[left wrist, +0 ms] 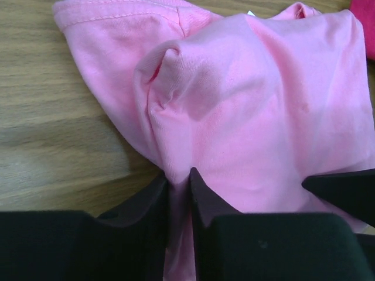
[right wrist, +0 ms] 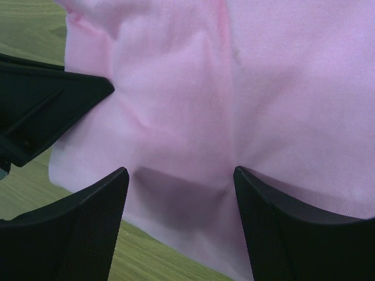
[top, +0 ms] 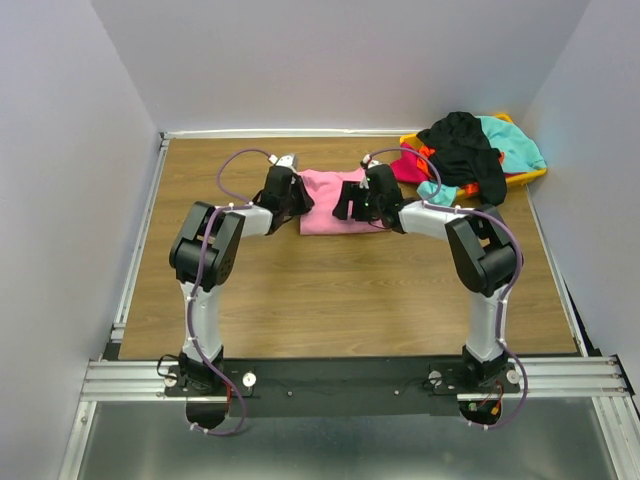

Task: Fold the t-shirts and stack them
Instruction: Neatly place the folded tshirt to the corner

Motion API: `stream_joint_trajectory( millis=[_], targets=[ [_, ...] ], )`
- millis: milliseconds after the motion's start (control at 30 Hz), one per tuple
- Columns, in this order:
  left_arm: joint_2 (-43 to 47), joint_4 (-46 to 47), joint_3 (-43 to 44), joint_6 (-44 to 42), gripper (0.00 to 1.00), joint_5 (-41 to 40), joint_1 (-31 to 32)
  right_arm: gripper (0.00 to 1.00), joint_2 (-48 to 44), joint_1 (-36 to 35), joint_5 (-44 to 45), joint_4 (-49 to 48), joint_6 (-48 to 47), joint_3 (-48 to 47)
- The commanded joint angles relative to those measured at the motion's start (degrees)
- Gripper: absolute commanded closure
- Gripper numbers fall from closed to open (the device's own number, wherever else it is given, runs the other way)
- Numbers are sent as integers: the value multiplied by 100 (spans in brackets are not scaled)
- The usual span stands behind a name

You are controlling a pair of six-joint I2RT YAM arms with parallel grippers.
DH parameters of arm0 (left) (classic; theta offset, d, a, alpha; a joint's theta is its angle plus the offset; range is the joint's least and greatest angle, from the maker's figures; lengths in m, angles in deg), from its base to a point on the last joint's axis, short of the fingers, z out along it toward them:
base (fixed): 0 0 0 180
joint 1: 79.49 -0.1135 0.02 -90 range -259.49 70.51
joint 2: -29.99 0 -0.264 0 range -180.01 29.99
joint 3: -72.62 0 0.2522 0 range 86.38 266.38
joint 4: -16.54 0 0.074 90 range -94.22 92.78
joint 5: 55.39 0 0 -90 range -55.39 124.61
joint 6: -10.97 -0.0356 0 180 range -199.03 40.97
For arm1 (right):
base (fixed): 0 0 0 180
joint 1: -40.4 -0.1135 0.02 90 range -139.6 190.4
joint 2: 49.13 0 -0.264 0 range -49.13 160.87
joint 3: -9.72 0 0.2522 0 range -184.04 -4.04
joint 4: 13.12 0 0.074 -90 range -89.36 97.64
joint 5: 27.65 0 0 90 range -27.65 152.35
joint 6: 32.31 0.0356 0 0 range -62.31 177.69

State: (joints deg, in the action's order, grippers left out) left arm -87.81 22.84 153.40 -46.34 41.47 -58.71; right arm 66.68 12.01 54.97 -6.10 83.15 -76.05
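Note:
A bright pink t-shirt (top: 325, 205) lies folded small at the table's far middle. My left gripper (top: 290, 195) is at its left edge, shut on a pinch of pink cloth (left wrist: 177, 175) between its fingertips. My right gripper (top: 358, 205) is over the shirt's right part, open, with its fingers (right wrist: 96, 199) spread over the pink cloth (right wrist: 234, 88) near the shirt's edge. The other gripper's black finger shows at the edge of each wrist view. A black t-shirt (top: 465, 150), a teal one (top: 510, 140), an orange-red one (top: 430, 160) and a magenta one (top: 408, 168) lie heaped at the far right.
The heap sits in and over a yellow bin (top: 530, 177) at the far right corner. White walls close the table's back and sides. Bare wooden table (top: 330, 290) lies between the shirt and the arm bases.

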Motion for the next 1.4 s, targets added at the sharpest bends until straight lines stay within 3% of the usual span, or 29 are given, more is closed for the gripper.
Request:
stream_joint_trajectory(
  millis=[0, 33, 67, 100, 600, 900, 1167, 1367],
  targets=[
    [-173, -370, 249, -271, 79, -211, 41, 20, -234, 34, -89, 244, -40, 152],
    [-191, -475, 328, -315, 84, -211, 41, 20, -286, 34, -62, 252, -49, 187],
    [-208, -598, 364, -411, 99, -237, 41, 20, -330, 34, -53, 244, -67, 204],
    [-208, -660, 407, -464, 100, -263, 41, 20, -374, 34, -27, 252, -75, 222],
    [407, -1934, 1172, -2292, 100, -1247, 32, 16, -1614, 368, 377, 261, -392, 723],
    [152, -3067, 1937, -3198, 100, -2126, 32, 14, -2247, 658, 457, 261, -497, 1074],
    [-24, -3218, 2201, -3926, 100, -3004, -187, 14, -2554, 781, 509, 252, -568, 1286],
    [-50, -3034, 2131, -4402, 100, -3163, -557, 14, -2748, 834, 588, 261, -612, 1453]
  ],
)
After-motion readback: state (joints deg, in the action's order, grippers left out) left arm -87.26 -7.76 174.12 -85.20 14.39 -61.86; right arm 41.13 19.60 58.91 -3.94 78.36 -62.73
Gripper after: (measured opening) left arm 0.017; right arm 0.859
